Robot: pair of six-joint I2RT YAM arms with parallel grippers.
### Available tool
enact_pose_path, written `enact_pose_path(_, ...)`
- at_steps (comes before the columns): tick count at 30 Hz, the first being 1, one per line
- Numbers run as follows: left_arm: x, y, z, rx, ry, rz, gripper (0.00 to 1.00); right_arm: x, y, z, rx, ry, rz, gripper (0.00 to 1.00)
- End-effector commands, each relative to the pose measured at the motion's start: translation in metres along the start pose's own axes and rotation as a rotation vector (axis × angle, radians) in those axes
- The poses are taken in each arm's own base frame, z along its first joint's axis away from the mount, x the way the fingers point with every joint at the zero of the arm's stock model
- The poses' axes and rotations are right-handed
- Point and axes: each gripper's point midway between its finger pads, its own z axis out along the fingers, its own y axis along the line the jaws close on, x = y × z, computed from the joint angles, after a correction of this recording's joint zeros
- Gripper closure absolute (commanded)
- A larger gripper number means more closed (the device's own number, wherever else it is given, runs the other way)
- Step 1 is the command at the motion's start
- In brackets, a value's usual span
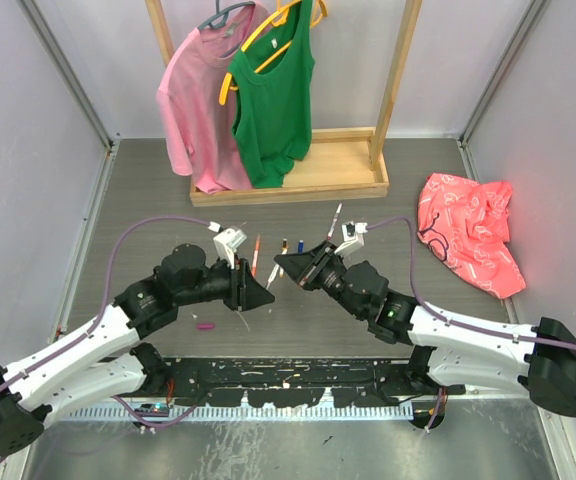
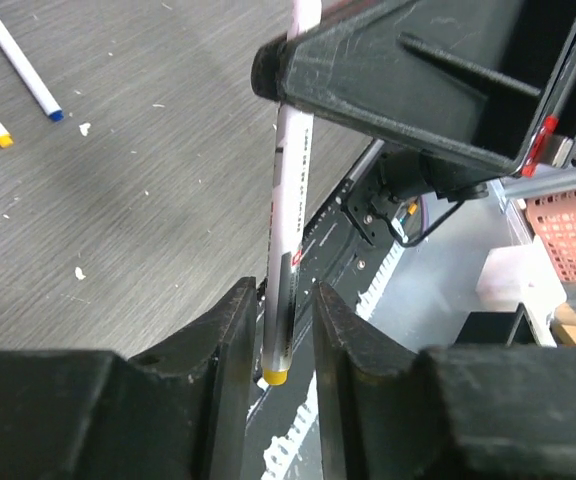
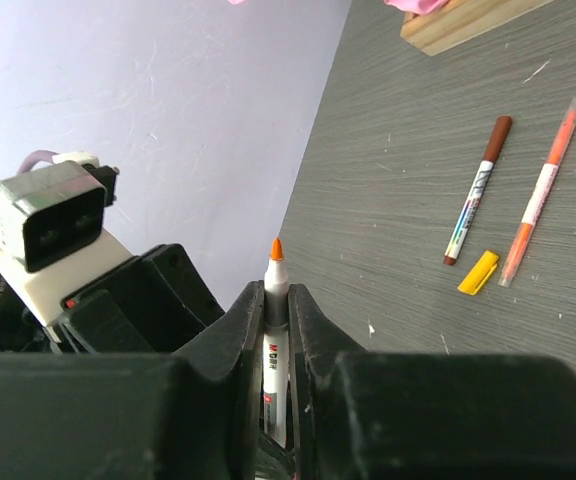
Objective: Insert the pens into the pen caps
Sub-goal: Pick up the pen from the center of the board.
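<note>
Right wrist view: the right jaws pinch an orange-tipped pen [image 3: 274,315], lifted off the table on the arms' side of the wooden rack base [image 1: 288,185]. Its long axis runs crosswise to those jaws, with the bare tip pointing away from the left jaws. In the left wrist view the yellow back end sits between the left jaws. They flank it closely, but whether they are gripping it I cannot tell.

This reads as a pass between the arms. One side should hold firm until the other closes, with enough tip left exposed and any cap lined up along that axis. A yellow cap [image 3: 479,272] lies on the table, short of the rack base.
</note>
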Motion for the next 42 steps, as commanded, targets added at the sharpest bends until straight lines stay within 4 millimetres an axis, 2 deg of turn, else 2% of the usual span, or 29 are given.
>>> enact_pose_path(1,-0.029,-0.007,-0.006,-0.018,-0.118,0.017,0.68,-0.007,0.020,0.004,-0.055,-0.007,-0.009,1.00)
enact_pose_path(9,-0.053,-0.005,-0.008,-0.072,-0.197,0.023,0.65,0.004,0.019,0.006,-0.053,0.041,-0.041,1.00)
enact_pose_path(16,-0.062,-0.006,-0.004,-0.080,-0.224,0.015,0.64,0.010,0.021,0.008,-0.071,0.072,-0.050,1.00)
enact_pose_path(25,-0.048,-0.005,0.007,-0.051,-0.156,0.000,0.64,0.008,0.027,0.010,-0.096,0.059,-0.027,1.00)
enact_pose_path(36,-0.033,0.002,0.007,-0.050,-0.129,-0.025,0.66,0.005,0.032,0.010,-0.112,0.048,-0.016,1.00)
enact_pose_path(42,-0.033,0.001,0.009,-0.046,-0.126,-0.025,0.76,0.011,0.035,0.010,-0.130,0.079,-0.011,1.00)
